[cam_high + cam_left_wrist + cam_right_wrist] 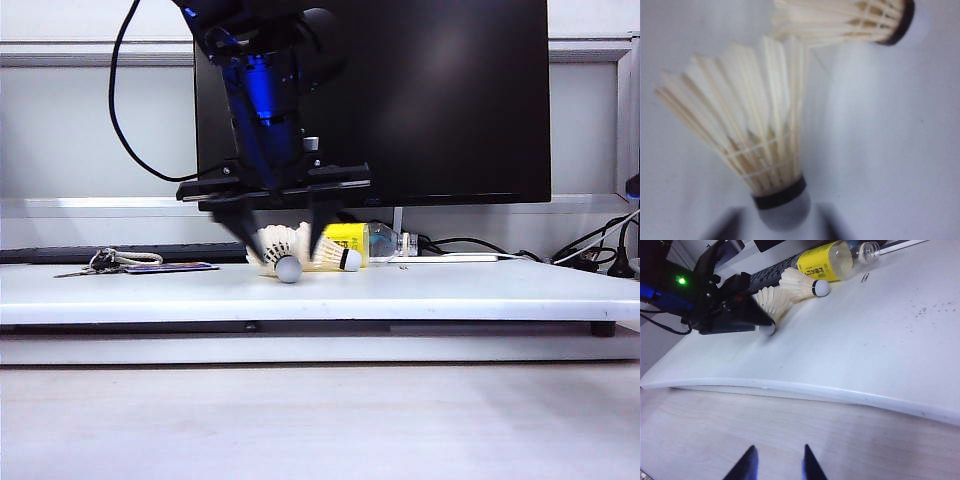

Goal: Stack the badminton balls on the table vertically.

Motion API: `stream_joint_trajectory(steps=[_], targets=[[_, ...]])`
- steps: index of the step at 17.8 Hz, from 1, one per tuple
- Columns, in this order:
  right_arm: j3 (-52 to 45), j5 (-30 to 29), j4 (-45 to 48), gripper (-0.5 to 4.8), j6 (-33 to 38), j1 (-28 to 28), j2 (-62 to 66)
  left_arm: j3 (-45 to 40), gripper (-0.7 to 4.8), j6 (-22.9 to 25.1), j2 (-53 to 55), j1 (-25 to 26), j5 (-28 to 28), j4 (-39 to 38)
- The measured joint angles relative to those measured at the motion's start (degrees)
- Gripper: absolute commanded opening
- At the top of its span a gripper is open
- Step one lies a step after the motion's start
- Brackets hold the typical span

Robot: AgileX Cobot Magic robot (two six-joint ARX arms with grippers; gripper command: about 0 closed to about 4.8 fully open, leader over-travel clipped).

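- We've got two shuttlecocks lying on their sides on the white counter (480, 290), right in front of the yellow-label bottle (352, 240) and the black monitor (450, 100).
- The near shuttlecock (281, 252) has its cork pointing at us, feathers fanning back toward 11 o'clock in the exterior view. The far shuttlecock (335, 254) sits just beside it at 3 o'clock, cork aimed to 3 o'clock.
- The left end effector (278, 232) is down over the near one, fingers straddling it. In the left wrist view the two dark fingertips flank the cork (784, 212), with a gap on each side, so we'd call it partly open and not gripping yet.
- Key relation, as we read it: the long axis of that shuttlecock runs between the fingers, so the squeeze lands across the cork end.
- The right end effector (776, 465) is parked well off the counter's front edge, jaws a bit apart, holding nothing. The left arm's clearly nearer.
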Motion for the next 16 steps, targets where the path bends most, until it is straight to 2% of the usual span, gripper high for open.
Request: stream_joint_trajectory(steps=[5,7,16], targets=[[0.0,0.0,0.0,1.21,0.0,0.0,0.0,0.0,1.83,-0.1,0.0,0.0,-0.1,0.3],[0.0,0.0,0.0,1.21,0.0,0.0,0.0,0.0,2.21,-0.1,0.0,-0.2,-0.1,0.3],[0.0,0.0,0.0,1.21,0.0,1.0,0.0,0.0,2.15,-0.2,1.4,-2.7,-5.4,-0.1]])
